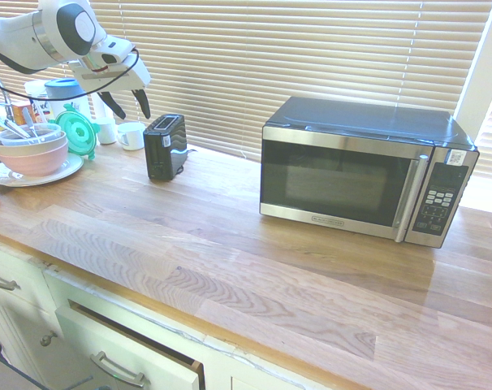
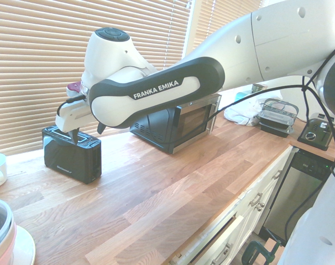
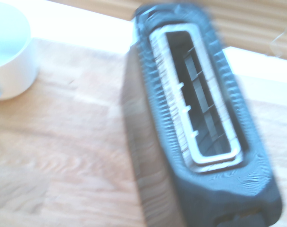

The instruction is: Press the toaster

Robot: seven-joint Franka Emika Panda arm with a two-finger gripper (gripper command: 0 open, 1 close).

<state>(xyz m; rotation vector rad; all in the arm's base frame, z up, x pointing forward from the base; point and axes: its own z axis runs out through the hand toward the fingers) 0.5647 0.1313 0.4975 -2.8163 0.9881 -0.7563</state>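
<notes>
The toaster (image 1: 166,146) is a small black box with a silvery slotted top, standing on the wooden counter near the blinds, left of the microwave. My gripper (image 1: 130,108) hangs open and empty above it, offset to its left in the first exterior view. In the second exterior view the gripper (image 2: 86,132) sits just over the top of the toaster (image 2: 72,153), fingers pointing down. The wrist view looks straight down at the toaster (image 3: 255,175) and into its slot; the picture is blurred.
A black-and-steel microwave (image 1: 364,175) stands to the right. A white cup (image 1: 132,136), a green item (image 1: 74,130) and stacked bowls on a plate (image 1: 31,154) crowd the counter left of the toaster. A drawer (image 1: 132,349) below the front edge stands slightly ajar.
</notes>
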